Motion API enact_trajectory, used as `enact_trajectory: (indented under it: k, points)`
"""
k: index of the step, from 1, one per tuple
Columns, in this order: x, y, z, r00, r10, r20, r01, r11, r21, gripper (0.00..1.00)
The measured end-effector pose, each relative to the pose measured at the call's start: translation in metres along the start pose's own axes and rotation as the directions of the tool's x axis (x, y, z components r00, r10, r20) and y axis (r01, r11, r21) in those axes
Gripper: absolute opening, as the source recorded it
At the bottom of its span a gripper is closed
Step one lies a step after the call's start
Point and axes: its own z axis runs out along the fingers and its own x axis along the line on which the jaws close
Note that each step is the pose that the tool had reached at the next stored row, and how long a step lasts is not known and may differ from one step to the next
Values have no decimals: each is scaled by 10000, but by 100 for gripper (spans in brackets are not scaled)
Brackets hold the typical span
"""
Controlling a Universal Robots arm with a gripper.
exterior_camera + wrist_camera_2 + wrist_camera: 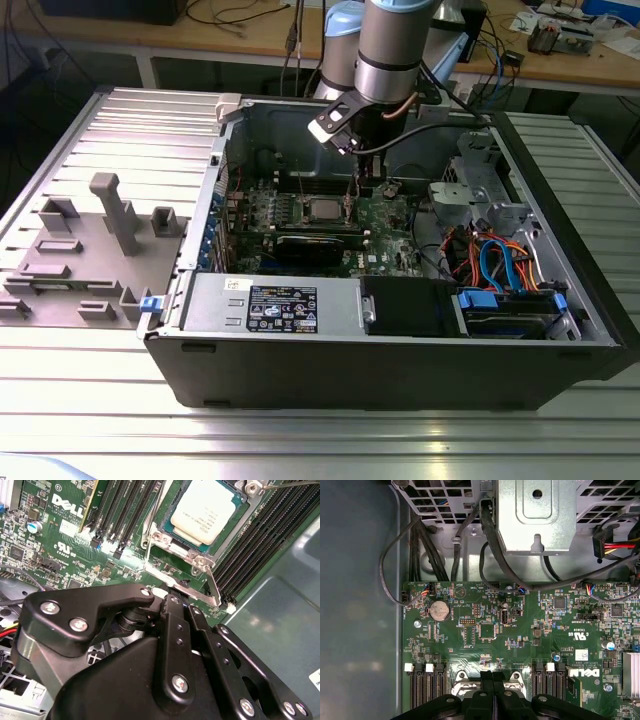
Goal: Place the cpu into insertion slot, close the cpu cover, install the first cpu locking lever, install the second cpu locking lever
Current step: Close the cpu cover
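Note:
The cpu (pixel 207 512), a pale silver square, lies flat in the insertion slot (pixel 161 539) on the green motherboard; in the exterior view the cpu (pixel 322 210) is at the board's middle. The grey metal cpu cover (pixel 199 559) stands open beside it, and the chip lies uncovered. A thin wire lever (pixel 149 527) runs along one side of the socket. My gripper (pixel 172 599) is shut, its black fingertips pressed together at the socket's edge by the cover's tongue. It also appears in the first wrist view (pixel 492 676) and the exterior view (pixel 362 195).
Black memory slots (pixel 260 535) flank the socket on both sides. A long black block (pixel 318 247) sits just in front of the socket. A metal drive cage (pixel 480 190) and coloured cables (pixel 495 265) crowd the exterior view's right. A grey fixture tray (pixel 90 250) lies outside the case.

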Motion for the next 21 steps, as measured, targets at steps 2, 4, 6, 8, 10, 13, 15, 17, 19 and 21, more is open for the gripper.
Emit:
enact_trajectory:
  k: [2, 4, 6, 8, 10, 13, 15, 17, 19, 21]
  points:
    - [0, -5, 0, 10000, 0, 0, 0, 10000, 0, 11]
    - [0, -9, 0, 10000, 0, 0, 0, 10000, 0, 11]
    - [0, -11, 0, 10000, -1, 0, 1, 10000, 0, 11]
    - [0, -21, 1, 10000, 0, 0, 0, 10000, 0, 11]
    - [0, -25, 1, 10000, 1, 1, -1, 10000, 1, 11]
    - [0, -41, 1, 10000, 1, -1, -1, 10000, 0, 11]
    - [0, -50, 1, 10000, 0, -1, 0, 10000, 0, 11]
    - [0, -60, 0, 10000, 0, 0, 0, 10000, 0, 11]
    - [0, -64, 0, 10000, -2, 0, 2, 10000, 0, 11]
    - [0, -66, 0, 10000, 0, 0, 0, 10000, 0, 11]
